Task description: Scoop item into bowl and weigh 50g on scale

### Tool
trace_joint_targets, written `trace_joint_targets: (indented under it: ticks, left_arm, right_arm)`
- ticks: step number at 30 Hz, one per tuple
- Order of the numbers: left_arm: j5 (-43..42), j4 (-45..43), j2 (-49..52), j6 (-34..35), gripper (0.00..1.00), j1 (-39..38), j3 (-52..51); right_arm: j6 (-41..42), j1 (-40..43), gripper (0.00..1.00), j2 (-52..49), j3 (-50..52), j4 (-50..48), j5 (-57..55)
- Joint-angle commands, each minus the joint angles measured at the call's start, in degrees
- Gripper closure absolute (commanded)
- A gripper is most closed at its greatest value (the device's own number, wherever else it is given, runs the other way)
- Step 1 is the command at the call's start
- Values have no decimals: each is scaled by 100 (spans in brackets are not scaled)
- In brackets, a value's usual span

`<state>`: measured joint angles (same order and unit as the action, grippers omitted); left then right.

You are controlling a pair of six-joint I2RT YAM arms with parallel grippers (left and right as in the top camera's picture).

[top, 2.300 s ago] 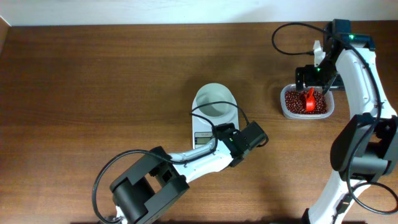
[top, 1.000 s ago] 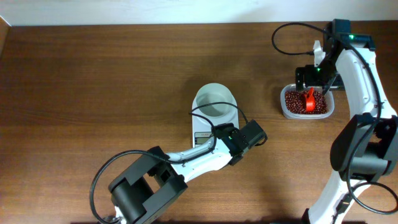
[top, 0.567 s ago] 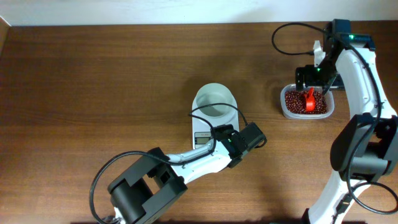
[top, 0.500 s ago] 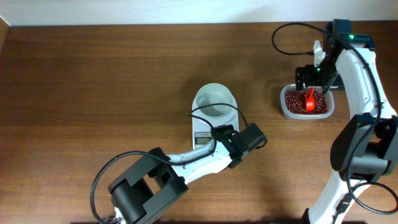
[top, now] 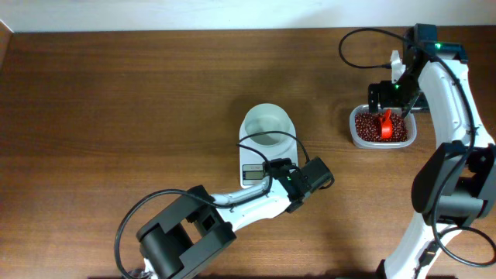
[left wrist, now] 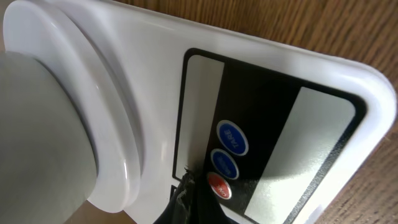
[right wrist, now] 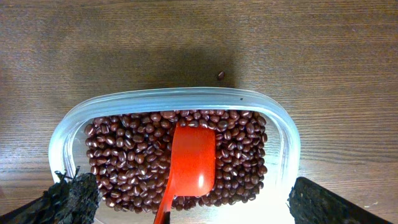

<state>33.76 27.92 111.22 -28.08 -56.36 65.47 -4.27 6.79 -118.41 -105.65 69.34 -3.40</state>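
The white bowl [top: 268,126] stands on the white scale [top: 253,172], and I see no beans in it. My left gripper [top: 274,166] is shut, empty, over the scale's front panel. In the left wrist view its tip [left wrist: 189,185] sits just left of the red button [left wrist: 219,186], on the scale [left wrist: 298,74] beside the bowl [left wrist: 37,137]. The beans [right wrist: 124,149] fill a clear tub [right wrist: 174,94] with a red scoop [right wrist: 193,158] lying in them. My right gripper [right wrist: 199,205] hangs open above the tub [top: 380,129], its fingers either side, touching nothing.
One stray bean [right wrist: 220,75] lies on the wooden table just beyond the tub. The tub sits near the table's far right, under the right arm's gripper. Two blue buttons [left wrist: 231,138] sit beside the red one on the scale.
My left gripper has drawn back slightly toward the scale's front edge, uncovering more of the display. The right arm, tub and scoop have not moved.
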Motion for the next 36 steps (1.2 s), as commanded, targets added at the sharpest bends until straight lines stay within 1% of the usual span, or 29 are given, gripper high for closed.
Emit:
trace_joint_targets:
  ticks: [1, 14, 29, 32, 33, 36]
  left_arm:
    - [-726, 125, 417, 11, 100, -66, -260]
    - [-957, 382, 417, 11, 100, -164, -262]
    - [-999, 417, 415, 13, 100, -389, -260]
    - [-999, 431, 223, 35, 100, -387, -260]
    - [-962, 426, 2, 33, 100, -374, -256]
    - [-271, 424, -363, 33, 100, -256, -249]
  right_arm:
    - [66, 42, 1, -59, -42, 0, 57]
    - [66, 42, 1, -59, -42, 0, 57]
    - [66, 42, 1, -59, -42, 0, 57]
    - [66, 42, 1, -59, -42, 0, 57]
    - [66, 42, 1, -59, -42, 0, 57]
    - [66, 42, 1, -59, -42, 0, 55]
